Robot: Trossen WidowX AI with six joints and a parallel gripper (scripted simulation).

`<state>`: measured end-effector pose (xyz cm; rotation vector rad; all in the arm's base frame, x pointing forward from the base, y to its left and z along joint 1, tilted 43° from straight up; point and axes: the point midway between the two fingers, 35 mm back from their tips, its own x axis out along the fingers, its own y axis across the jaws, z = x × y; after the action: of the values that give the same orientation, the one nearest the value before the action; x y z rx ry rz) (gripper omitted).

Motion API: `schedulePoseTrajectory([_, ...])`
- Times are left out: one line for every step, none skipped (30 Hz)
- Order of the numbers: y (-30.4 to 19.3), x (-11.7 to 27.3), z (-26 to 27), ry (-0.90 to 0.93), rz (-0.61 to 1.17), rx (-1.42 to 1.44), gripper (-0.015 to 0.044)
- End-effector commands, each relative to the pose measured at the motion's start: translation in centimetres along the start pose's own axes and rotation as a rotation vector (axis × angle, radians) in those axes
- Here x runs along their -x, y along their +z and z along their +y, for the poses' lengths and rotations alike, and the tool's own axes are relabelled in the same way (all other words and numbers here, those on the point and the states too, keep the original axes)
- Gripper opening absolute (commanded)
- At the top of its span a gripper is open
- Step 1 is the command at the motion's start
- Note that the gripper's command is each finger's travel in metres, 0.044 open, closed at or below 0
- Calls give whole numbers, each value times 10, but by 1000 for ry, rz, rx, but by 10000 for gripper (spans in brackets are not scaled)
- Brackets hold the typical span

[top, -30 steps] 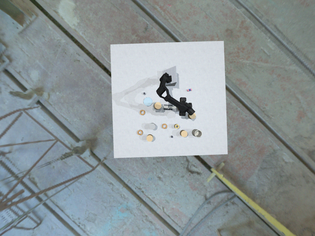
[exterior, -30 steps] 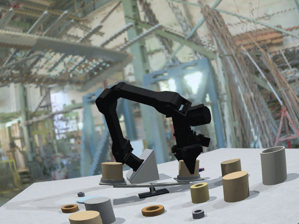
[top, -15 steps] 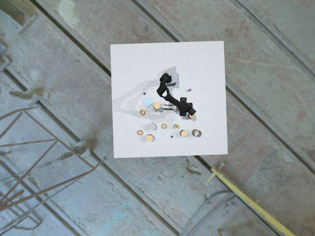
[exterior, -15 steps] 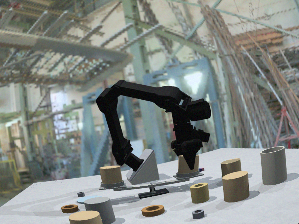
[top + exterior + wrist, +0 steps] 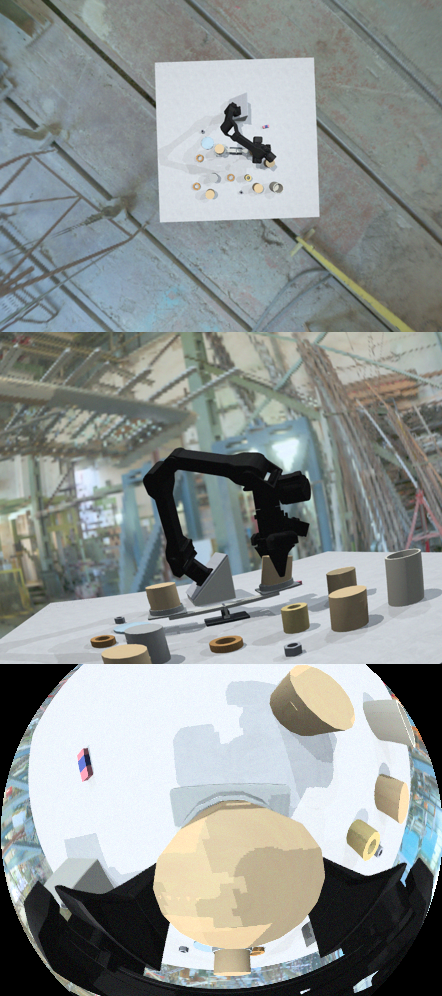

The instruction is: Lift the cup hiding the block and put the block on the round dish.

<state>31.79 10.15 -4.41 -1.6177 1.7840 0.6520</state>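
My gripper [image 5: 277,570] [image 5: 236,854] is shut on the tan cup [image 5: 269,568] [image 5: 240,874] at the balance's right end in the exterior view, with a finger on each side. This cup is upright and appears seated in its grey pan [image 5: 263,589]. The beam [image 5: 250,600] tilts, with this end high and the other low. The other tan cup [image 5: 219,148] [image 5: 162,596] [image 5: 231,962] stands in the low pan. The light-blue round dish [image 5: 207,142] [image 5: 125,627] lies beside the low end. No block shows under either cup.
A pink-and-blue piece [image 5: 265,126] [image 5: 85,764] lies beyond the held cup. Tan cylinders [image 5: 258,188] [image 5: 348,608], a grey cylinder [image 5: 213,177], a hollow grey tube [image 5: 276,187] [image 5: 404,578], a yellow bushing [image 5: 295,618], orange rings [image 5: 226,648] and nuts [image 5: 292,650] stand around.
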Motion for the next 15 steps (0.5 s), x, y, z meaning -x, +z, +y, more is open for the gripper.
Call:
schedulePoseTrajectory([6,10,-3,-16,-20,-10,0])
schedulePoseTrajectory([6,11,-3,-16,-20,-10,0])
schedulePoseTrajectory([6,12,-3,-16,-20,-10,0])
schedulePoseTrajectory([6,14,-3,-16,-20,-10,0])
schedulePoseTrajectory([6,15,-3,-16,-21,-10,0])
schedulePoseTrajectory([6,16,-3,-16,-21,-10,0])
schedulePoseTrajectory([6,18,-3,-16,-21,-10,0])
schedulePoseTrajectory([6,19,-3,-16,-21,-10,0])
schedulePoseTrajectory([6,20,-3,-15,-21,-10,0])
schedulePoseTrajectory([6,21,-3,-15,-21,-10,0])
schedulePoseTrajectory([6,23,-3,-15,-21,-10,0])
schedulePoseTrajectory([6,24,-3,-15,-21,-10,0])
schedulePoseTrajectory([6,25,-3,-15,-21,-10,0])
schedulePoseTrajectory([6,27,-3,-15,-21,-10,0])
schedulePoseTrajectory([6,28,-3,-15,-21,-10,0])
